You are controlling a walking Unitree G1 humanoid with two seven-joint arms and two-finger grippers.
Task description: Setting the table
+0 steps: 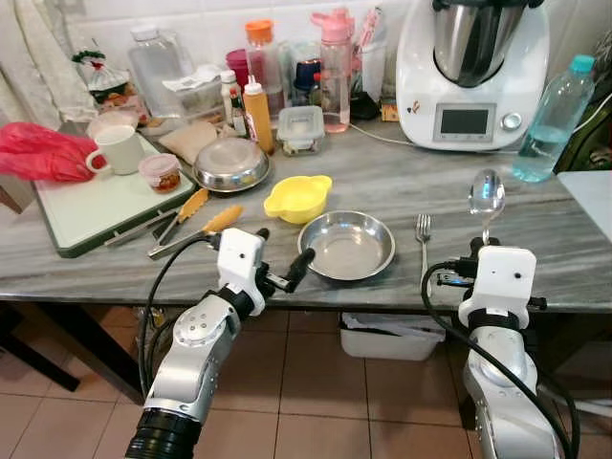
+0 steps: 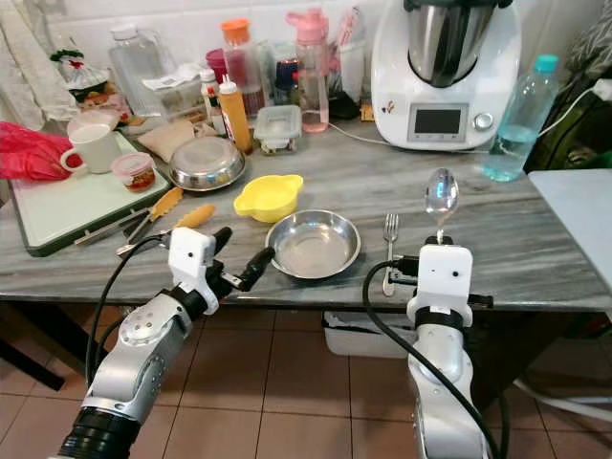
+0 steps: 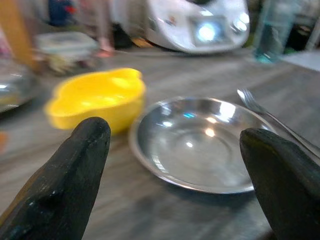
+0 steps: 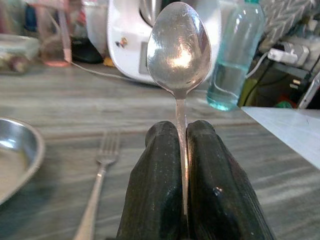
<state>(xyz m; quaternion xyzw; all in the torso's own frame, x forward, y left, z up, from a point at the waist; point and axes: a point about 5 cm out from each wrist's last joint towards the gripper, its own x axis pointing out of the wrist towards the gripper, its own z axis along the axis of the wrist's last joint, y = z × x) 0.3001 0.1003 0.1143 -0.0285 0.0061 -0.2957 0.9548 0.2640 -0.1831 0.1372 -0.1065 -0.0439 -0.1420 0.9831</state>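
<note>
Right silver arm rises from the lower right of the head view, forearm near vertical, white wrist block at the table's front edge. The right gripper (image 4: 186,150) has its two black fingers pressed flat together on the thin handle of a polished steel spoon (image 1: 487,195). The spoon stands upright, bowl uppermost, oval and mirror-bright with fine scratches, over the table right of centre.

Left silver arm enters from the lower left, bent at the elbow, wrist angled toward the centre. The left gripper (image 1: 283,258) has its blunt, matte black fingers spread wide and holds nothing; it sits at the front edge just beside the round shallow steel plate (image 1: 346,245). In the left wrist view the plate lies between the two fingertips.

The plate is plain, glossy, with a low raised rim, and rests flat at lower centre of the grey veined stone tabletop (image 1: 402,182). A steel four-tined fork (image 1: 423,239) lies flat just right of the plate, tines pointing away from the robot, apart from the rim. A small yellow plastic bowl with side lugs (image 1: 297,198) sits just behind the plate's left side.

At upper right stand a white kitchen machine with a steel jug (image 1: 471,72) and a clear plastic water bottle with a teal cap (image 1: 552,122).
</note>
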